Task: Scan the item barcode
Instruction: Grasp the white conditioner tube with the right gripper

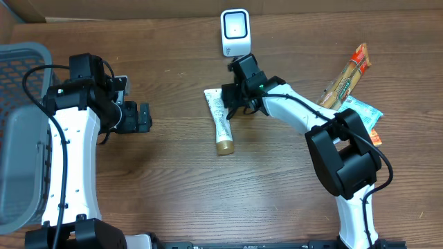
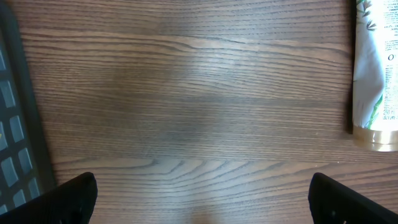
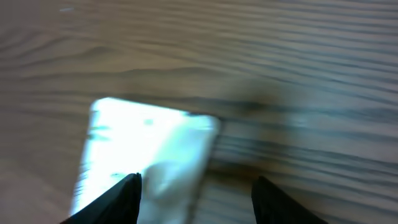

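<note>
1. the tube (image 1: 221,123) lies on the desk (image 1: 173,187), upper centre of the frame, below the scanner (image 1: 234,31).
2. right gripper (image 1: 232,104) hangs half open over its flat end, gripping nothing; centre both fingers across it before closing.
3. left gripper (image 1: 143,117): wide open, empty.

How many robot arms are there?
2. The left arm stands beside the grey basket. The right arm reaches to the tube, which lies in front of the white scanner. None seems hidden.
</note>
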Motion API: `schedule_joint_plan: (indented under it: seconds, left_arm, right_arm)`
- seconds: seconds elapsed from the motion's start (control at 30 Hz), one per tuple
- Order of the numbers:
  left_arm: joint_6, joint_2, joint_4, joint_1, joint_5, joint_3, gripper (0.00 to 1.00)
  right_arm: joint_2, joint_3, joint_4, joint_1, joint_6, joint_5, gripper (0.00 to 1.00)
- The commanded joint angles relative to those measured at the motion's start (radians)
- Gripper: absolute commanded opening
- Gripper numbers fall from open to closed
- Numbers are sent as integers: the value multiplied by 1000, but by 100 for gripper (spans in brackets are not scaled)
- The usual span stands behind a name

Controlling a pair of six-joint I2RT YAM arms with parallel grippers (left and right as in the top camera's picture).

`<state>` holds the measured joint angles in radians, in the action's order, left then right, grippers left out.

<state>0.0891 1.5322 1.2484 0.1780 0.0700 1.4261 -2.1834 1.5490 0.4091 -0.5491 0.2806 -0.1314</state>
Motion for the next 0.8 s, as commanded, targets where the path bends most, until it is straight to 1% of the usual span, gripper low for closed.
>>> schedule_joint_plan:
  seconds: [0.0,0.1,0.3,0.37,0.47,0.53,0.63,0.67,0.7,0.77]
  left_arm:
    - [19,2,0,-2,0,1,100]
    - [19,2,0,-2,0,1,99]
    - [19,2,0,-2,0,1,100]
    - [19,2,0,-2,0,1,99]
    - [19,2,0,-2,0,1,100]
    - [19,2,0,-2,0,1,99]
    - [19,2,0,-2,0,1,100]
    - [19,2,0,-2,0,1,100]
    - [19,2,0,-2,0,1,100]
    - [19,2,0,-2,0,1,100]
  right_arm:
    - [-12,-7,-7,-25,-54,-155,59]
    - [-12,-7,1,-48,-89,-237,59]
    - [-11,-1,10,-104,-143,-336,59]
    - [-11,15,51,-118,-195,-349,59]
    - [-6,77,177,-125,-273,-349,60]
    - [2,127,265,-125,-290,-349,60]
    - [18,214,406,-124,-288,-349,61]
    - [22,245,450,-124,-285,-349,64]
    - [29,286,510,-124,-274,-348,64]
    - [35,343,599,-124,-209,-322,65]
